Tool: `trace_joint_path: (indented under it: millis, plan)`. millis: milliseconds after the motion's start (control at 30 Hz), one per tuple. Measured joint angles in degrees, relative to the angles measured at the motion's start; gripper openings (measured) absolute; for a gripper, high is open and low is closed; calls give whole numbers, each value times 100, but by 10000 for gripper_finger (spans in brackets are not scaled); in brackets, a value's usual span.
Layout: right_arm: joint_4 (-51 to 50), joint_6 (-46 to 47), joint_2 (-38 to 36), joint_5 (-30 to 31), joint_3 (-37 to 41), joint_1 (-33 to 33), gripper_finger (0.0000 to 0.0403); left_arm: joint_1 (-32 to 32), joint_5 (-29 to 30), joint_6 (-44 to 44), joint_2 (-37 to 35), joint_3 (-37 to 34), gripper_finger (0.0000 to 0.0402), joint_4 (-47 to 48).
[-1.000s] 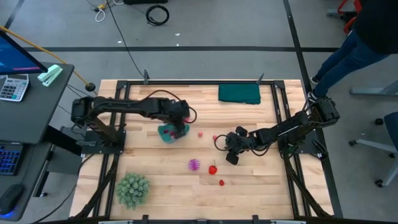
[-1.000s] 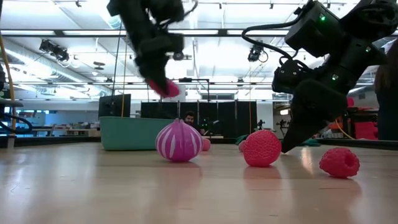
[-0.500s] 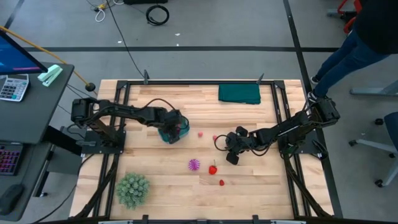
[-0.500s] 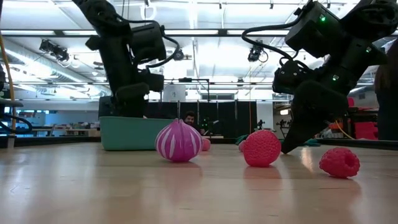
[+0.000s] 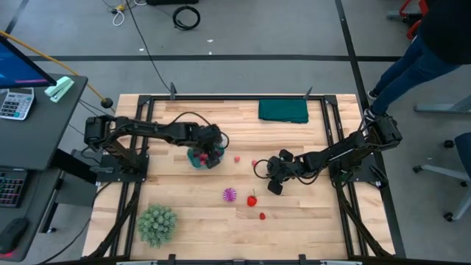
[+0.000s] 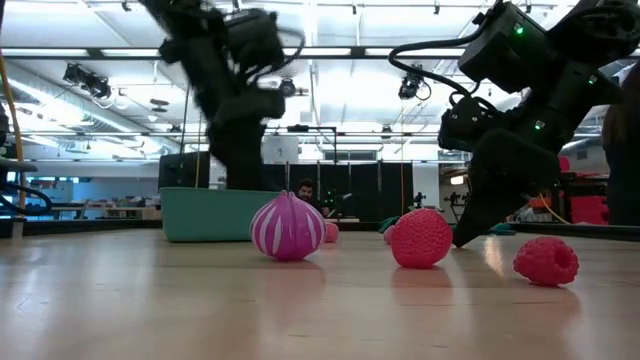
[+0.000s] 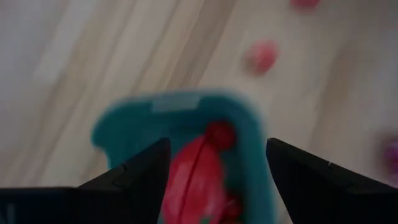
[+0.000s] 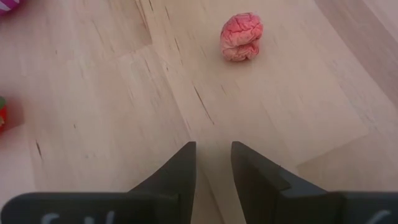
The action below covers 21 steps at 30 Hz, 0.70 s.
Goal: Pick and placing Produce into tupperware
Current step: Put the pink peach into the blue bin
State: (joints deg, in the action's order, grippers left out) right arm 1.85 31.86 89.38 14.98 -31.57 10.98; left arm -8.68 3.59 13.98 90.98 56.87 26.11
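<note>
a: right, log entry. where's my left gripper?

b: over the tub, fingers spread wide, nothing between them. in the left wrist view red produce lies inside the teal tub below the gap.

a: and the right gripper?

b: low near the table middle, fingers narrowly apart, nothing held. tips look close to the wood.

a: what's left loose?

b: a pink berry straight ahead of the right jaws, a short way off. it's roundish, no real long axis. on the high view, a spiky magenta piece, a red piece and a small red ball sit nearer the front edge; another red ball lies between tub and right gripper.

a: so i judge the right arm is nearer most of it.

b: agreed, though the ball by the tub suits the left.

a: surface?

b: bare wooden table; green cloth at the far edge, fuzzy green plant front left. a person stands past the right side.
</note>
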Motion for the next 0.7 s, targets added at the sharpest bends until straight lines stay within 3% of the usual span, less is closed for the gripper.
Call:
trace_joint_path:
  millis: [267,500,700]
  plan:
    - [0,-7,0,48,0,2,109,511,-56,-459,0,1141,259,339]
    - [3,2,0,48,0,2,109,1001,269,-389,336,882,255,-557]
    - [55,2,0,48,0,1,109,949,298,-377,1134,615,244,-1629]
